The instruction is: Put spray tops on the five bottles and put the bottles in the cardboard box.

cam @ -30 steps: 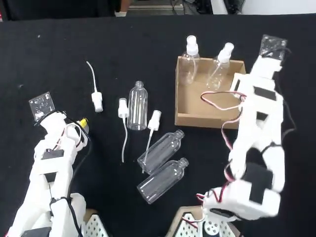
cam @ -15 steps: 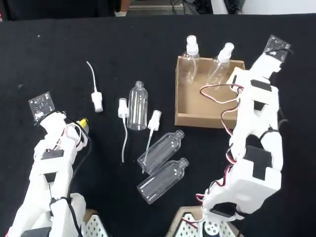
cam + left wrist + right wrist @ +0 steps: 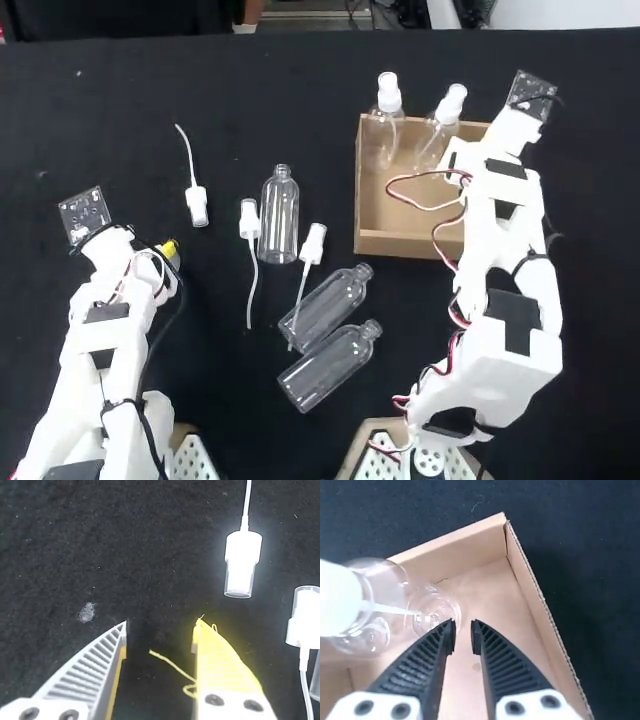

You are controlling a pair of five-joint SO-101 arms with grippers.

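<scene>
Two capped clear bottles point(image 3: 381, 125) point(image 3: 438, 135) stand at the far side of the cardboard box point(image 3: 405, 220). My right arm point(image 3: 495, 190) hangs over the box. Its gripper point(image 3: 463, 625) is nearly shut on nothing, tips just beside the capped bottle's base point(image 3: 432, 615). Three uncapped bottles lie on their sides mid-table. Three spray tops point(image 3: 196, 203) point(image 3: 249, 222) point(image 3: 312, 244) lie loose. My left gripper point(image 3: 160, 632) is open over bare cloth, near one spray top point(image 3: 242, 564).
The table is covered in black cloth point(image 3: 120, 120), with open room at the far left. Both arm bases point(image 3: 400, 460) sit at the near edge. A second spray top point(image 3: 303, 625) shows at the edge of the left wrist view.
My right arm has swung left, from beside the box to over it. The capped bottle on the right has shifted slightly left. The left arm has kept still.
</scene>
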